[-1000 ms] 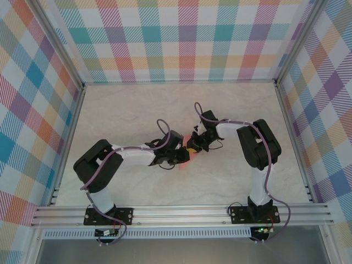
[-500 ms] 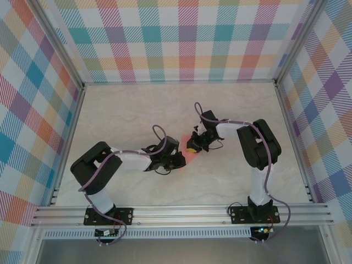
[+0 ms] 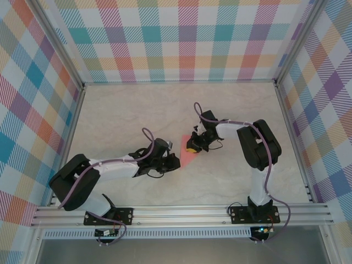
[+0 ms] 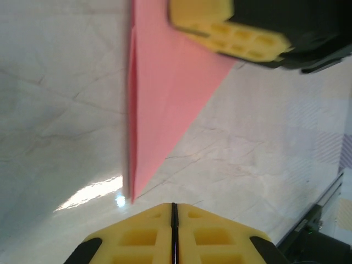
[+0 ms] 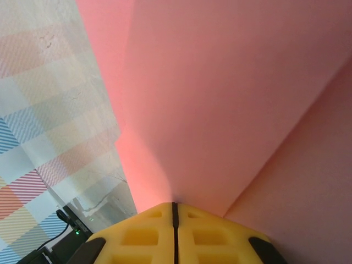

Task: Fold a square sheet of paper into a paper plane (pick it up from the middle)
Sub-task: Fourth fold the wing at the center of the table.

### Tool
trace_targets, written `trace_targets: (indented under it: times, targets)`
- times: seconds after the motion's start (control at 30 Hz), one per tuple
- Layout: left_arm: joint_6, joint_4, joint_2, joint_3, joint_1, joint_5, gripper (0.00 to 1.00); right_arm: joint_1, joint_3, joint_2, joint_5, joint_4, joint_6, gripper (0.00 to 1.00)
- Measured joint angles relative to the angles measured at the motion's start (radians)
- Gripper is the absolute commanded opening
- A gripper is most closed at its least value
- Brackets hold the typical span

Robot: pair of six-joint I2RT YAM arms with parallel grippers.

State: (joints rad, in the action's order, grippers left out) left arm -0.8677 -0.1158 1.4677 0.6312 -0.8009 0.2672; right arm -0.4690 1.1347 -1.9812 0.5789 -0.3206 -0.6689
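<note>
The square sheet of paper is folded into a salmon-pink pointed wedge lying flat at mid-table, tip toward the near side. In the left wrist view the wedge shows a crease along its left edge. My right gripper is shut, and its yellow fingers rest on the wedge's wide far end. Seen from the right wrist, the pink paper spreads just beyond the right gripper's closed tips. My left gripper is shut and holds nothing. The left gripper sits just short of the wedge's tip, apart from it.
The pale marble tabletop is bounded by checked walls and metal frame rails at the near edge. Both arms reach inward and meet near the table's middle.
My left arm has drawn back to the left and toward the near side, off the paper, leaving the wedge's tip uncovered. The right gripper has stayed put on the paper.
</note>
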Motion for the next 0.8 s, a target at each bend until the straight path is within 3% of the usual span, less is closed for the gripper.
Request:
trace_targets:
  times: [0.4,0.8]
  targets:
    - [-0.021,-0.129,0.129,0.039,0.014,-0.013,0.03,-0.003,-0.017,0.107,-0.027,0.026,0.003,0.08]
    - [-0.026,-0.127,0.188,0.042,0.014,-0.022,0.0,-0.006,-0.087,0.113,-0.002,0.068,0.003,0.08]
